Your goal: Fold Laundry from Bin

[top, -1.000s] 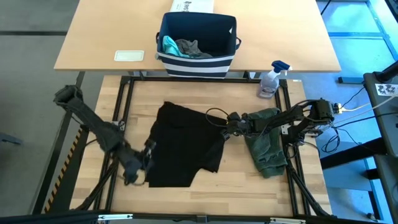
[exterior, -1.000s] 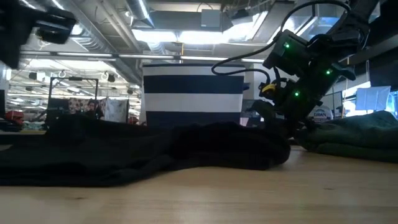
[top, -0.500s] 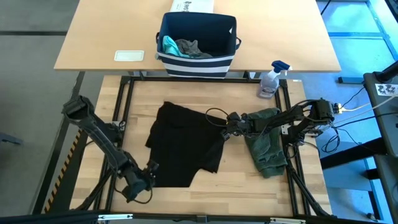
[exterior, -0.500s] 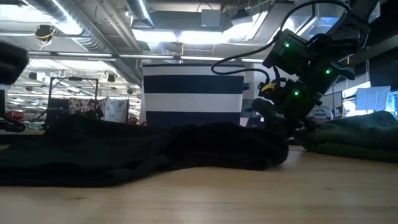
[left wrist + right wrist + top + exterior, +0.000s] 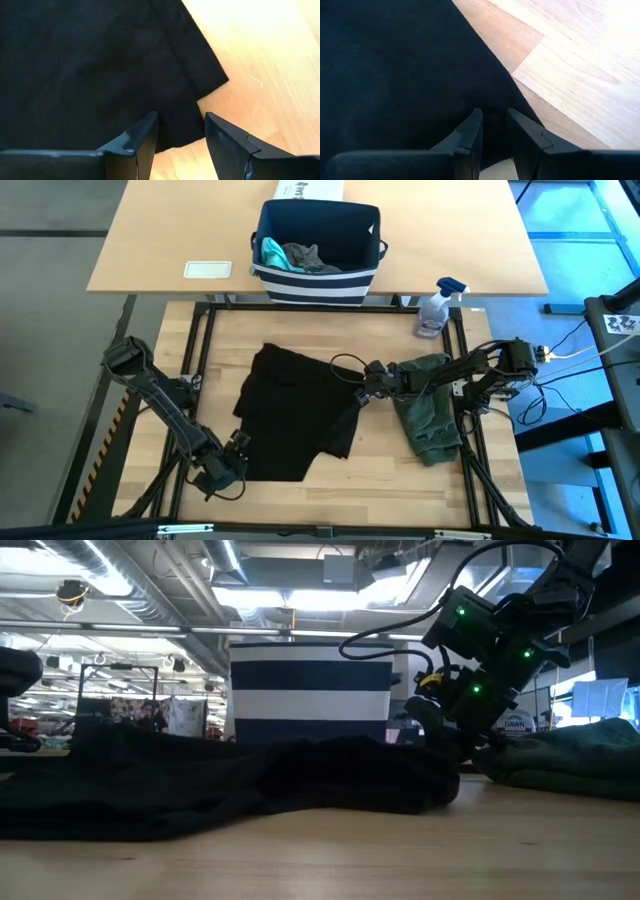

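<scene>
Flattening step: left end effector [image 5: 180, 145], spread, hovers at the large black cloth T-shirt's [image 5: 295, 415] corner; right end effector [image 5: 495, 132] pinches its edge. Next, regrip to fold.

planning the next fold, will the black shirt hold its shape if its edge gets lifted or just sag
Probably sag. The black T-shirt lies in soft rumpled folds on the table, so it looks limp. Lifted by one edge, the rest would likely hang and drag. It seems thin and light, and its corner near the left gripper lies flat, so a push may bunch it up.
</scene>
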`<state>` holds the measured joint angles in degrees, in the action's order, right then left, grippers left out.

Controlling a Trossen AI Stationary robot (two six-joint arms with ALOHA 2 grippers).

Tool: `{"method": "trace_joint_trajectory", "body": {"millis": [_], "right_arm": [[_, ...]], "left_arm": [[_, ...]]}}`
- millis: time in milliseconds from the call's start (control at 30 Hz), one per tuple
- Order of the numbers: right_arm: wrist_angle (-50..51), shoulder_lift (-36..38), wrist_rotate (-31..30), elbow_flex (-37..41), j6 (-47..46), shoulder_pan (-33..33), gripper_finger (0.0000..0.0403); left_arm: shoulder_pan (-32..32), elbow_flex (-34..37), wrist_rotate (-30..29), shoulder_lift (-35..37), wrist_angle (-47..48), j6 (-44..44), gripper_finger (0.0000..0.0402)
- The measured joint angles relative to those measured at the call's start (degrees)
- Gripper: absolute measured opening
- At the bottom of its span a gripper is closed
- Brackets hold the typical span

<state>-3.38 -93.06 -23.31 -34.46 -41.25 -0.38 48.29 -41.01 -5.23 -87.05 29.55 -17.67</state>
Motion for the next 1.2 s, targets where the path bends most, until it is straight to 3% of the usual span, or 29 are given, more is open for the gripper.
{"method": "trace_joint_trajectory", "body": {"millis": [333, 700, 867, 1200], "right_arm": [[0.0, 0.0, 0.0, 0.0, 0.2, 0.0, 0.0088], [0.0, 0.0, 0.0, 0.0, 0.8, 0.0, 0.0088], [0.1, 0.0, 0.6, 0.0, 0.7, 0.0, 0.0088], [0.6, 0.0, 0.4, 0.0, 0.6, 0.0, 0.0088]], "left_arm": [[1.4, 0.0, -0.1, 0.0, -0.1, -0.8, 0.0146], [3.2, -0.3, -2.7, -4.2, -4.6, -1.8, 0.0011], [3.5, -0.6, -2.6, -5.9, -5.5, -1.7, 0.0003], [5.5, -2.4, -0.6, 0.3, -4.6, -3.2, 0.0001]]}}
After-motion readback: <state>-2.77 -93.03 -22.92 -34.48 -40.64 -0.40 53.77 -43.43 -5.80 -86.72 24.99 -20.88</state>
